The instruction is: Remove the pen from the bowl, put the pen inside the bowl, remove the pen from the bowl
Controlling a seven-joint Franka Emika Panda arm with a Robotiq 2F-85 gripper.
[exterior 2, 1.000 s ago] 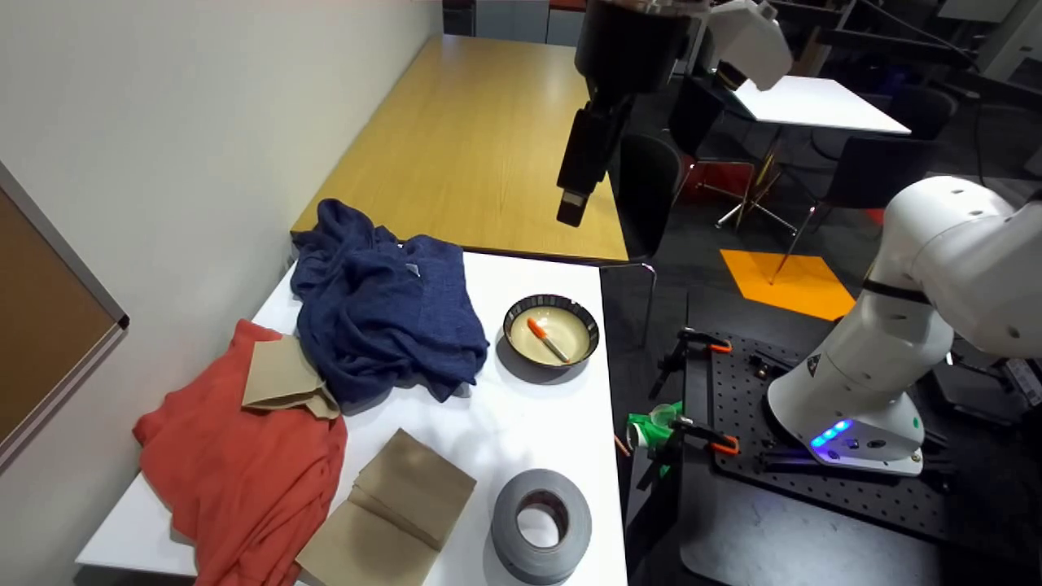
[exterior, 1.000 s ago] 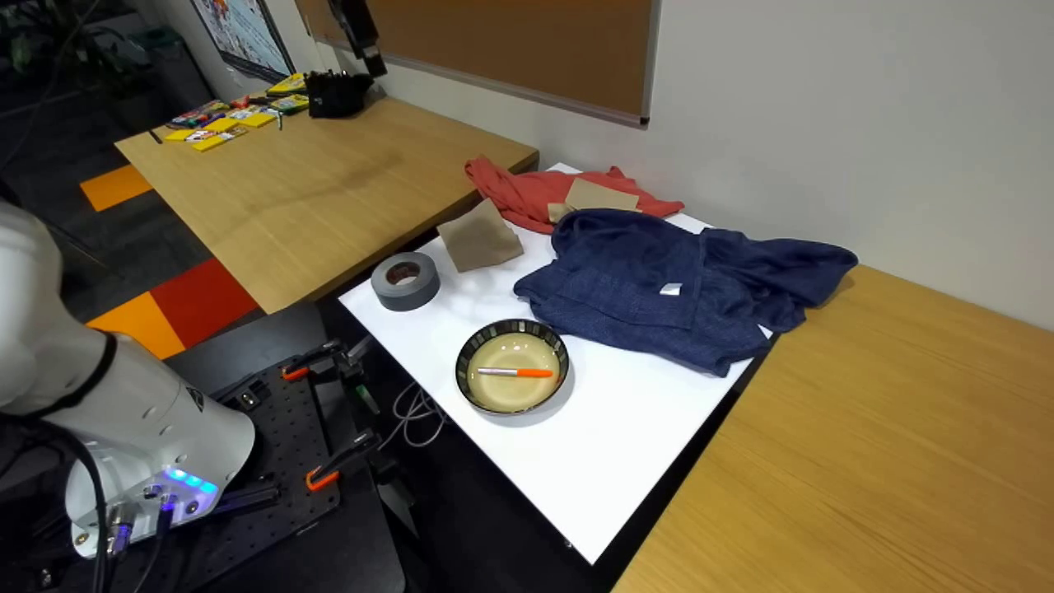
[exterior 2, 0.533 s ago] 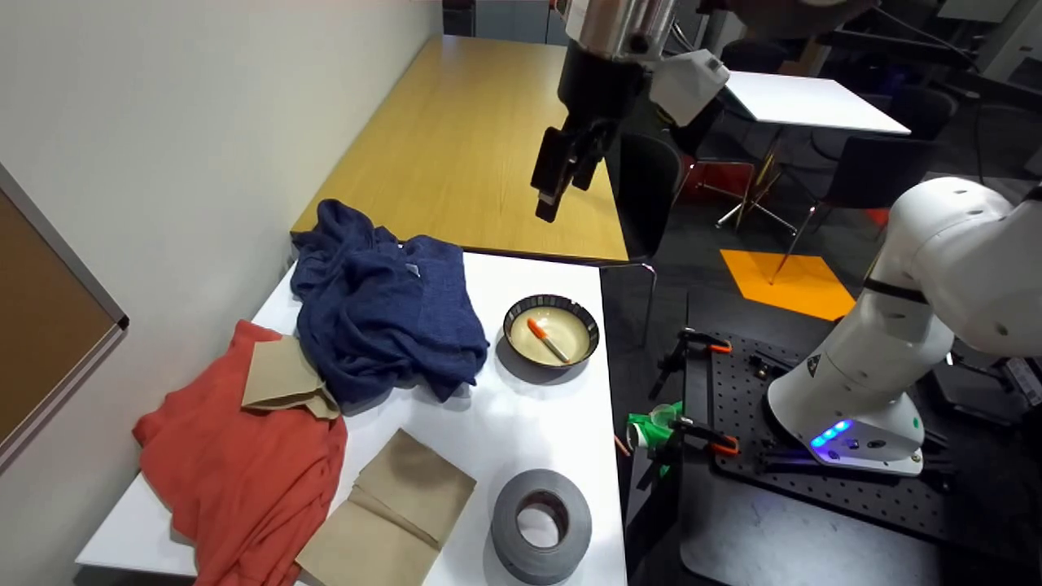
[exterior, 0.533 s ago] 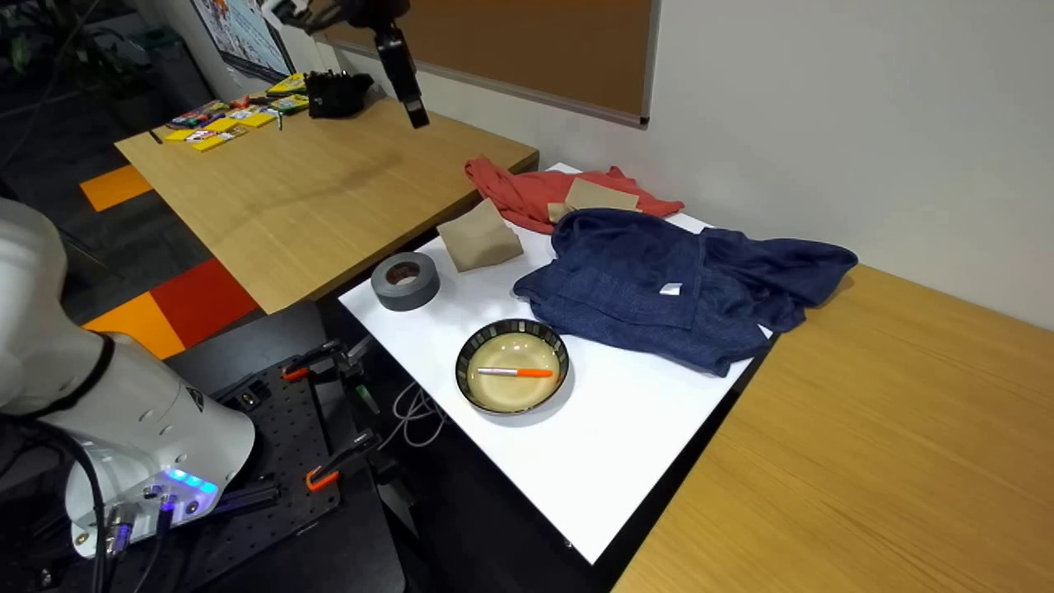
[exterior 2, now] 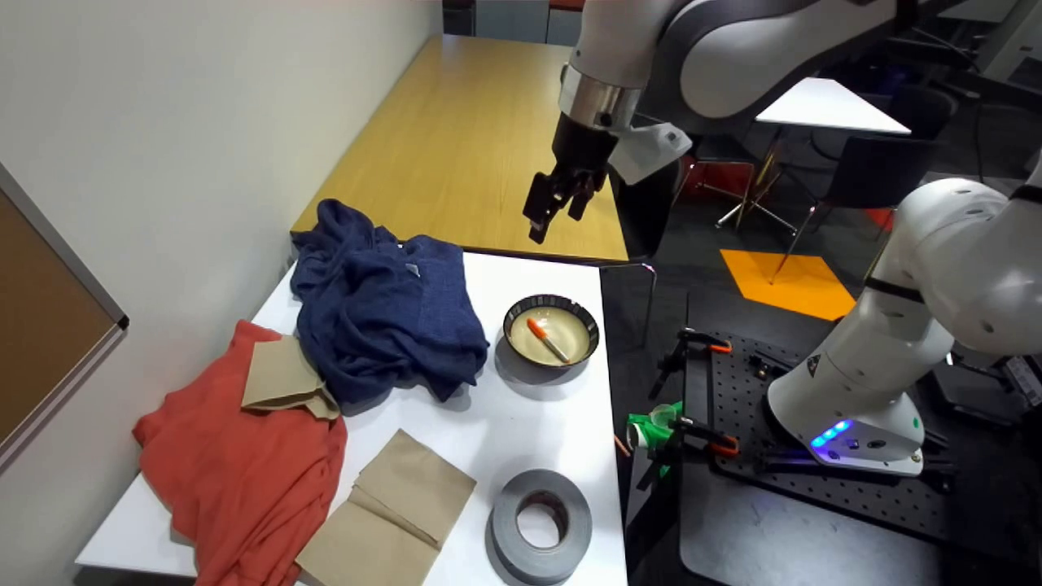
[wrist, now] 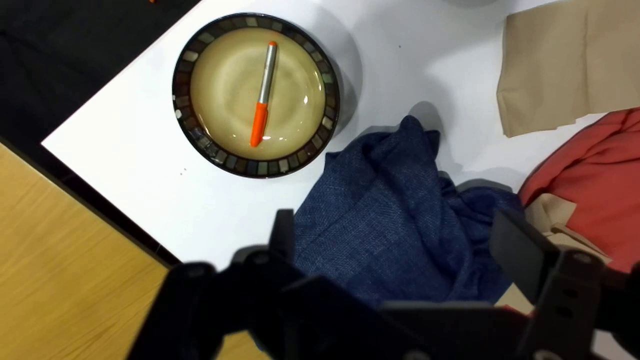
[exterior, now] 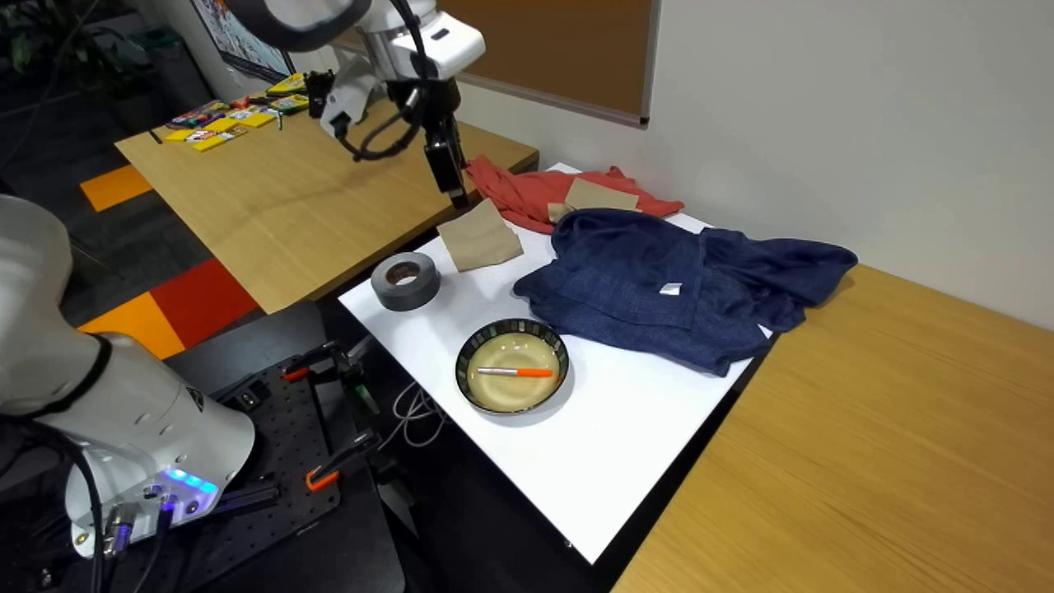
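Observation:
The pen [wrist: 263, 95], silver with an orange cap, lies flat inside the bowl [wrist: 252, 169]. That bowl is round, with a dark tiled rim and a tan interior, and both exterior views also show the pen [exterior: 516, 372] in it. My gripper [wrist: 395, 225] is open, its fingers wide apart with nothing between them. In the wrist view the navy cloth shows below the gap, and the bowl is off to the upper left. In an exterior view the gripper [exterior 2: 557, 226] hangs well above the table, apart from the bowl [exterior 2: 551, 362].
A navy cloth [exterior 2: 391, 317] lies beside the bowl on the white table [exterior: 593, 461]. Farther along are a red cloth [exterior 2: 244, 464], brown paper pieces [exterior 2: 415, 480] and a grey tape roll [exterior 2: 540, 561]. Wooden tables [exterior: 865, 461] adjoin the white one.
The arm has come down and farther into the exterior views, bringing the gripper lower over the table. The pen and bowl have not moved, and the gripper has stayed open.

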